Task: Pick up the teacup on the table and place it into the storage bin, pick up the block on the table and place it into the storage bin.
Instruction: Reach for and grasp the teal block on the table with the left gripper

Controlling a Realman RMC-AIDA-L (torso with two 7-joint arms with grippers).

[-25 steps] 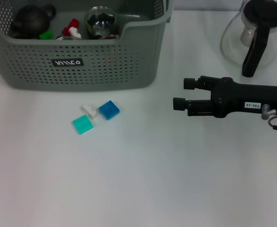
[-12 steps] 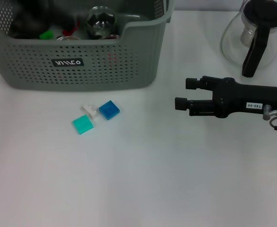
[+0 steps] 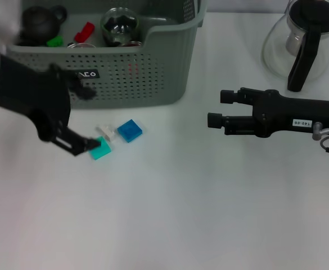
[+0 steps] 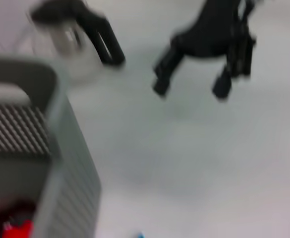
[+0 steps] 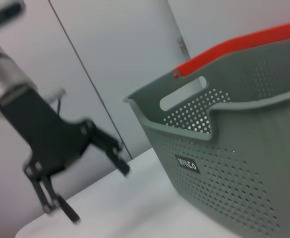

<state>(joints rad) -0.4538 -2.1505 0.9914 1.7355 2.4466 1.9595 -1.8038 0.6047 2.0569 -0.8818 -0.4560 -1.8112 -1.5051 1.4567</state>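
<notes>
before storage bin [image 3: 125,84], blocks [image 3: 129,130] diagonal

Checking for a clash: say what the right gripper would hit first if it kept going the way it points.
Probably the left gripper, near the blocks; the right gripper hovers open, and heights are unclear.

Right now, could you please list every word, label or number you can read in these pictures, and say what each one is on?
"VIYEO": white letters, black label, large grey-green perforated plastic storage bin; spelling uncertain, and the left tool partly covers it in the head view.
"140-08": white sticker on black right arm; digits uncertain.
</notes>
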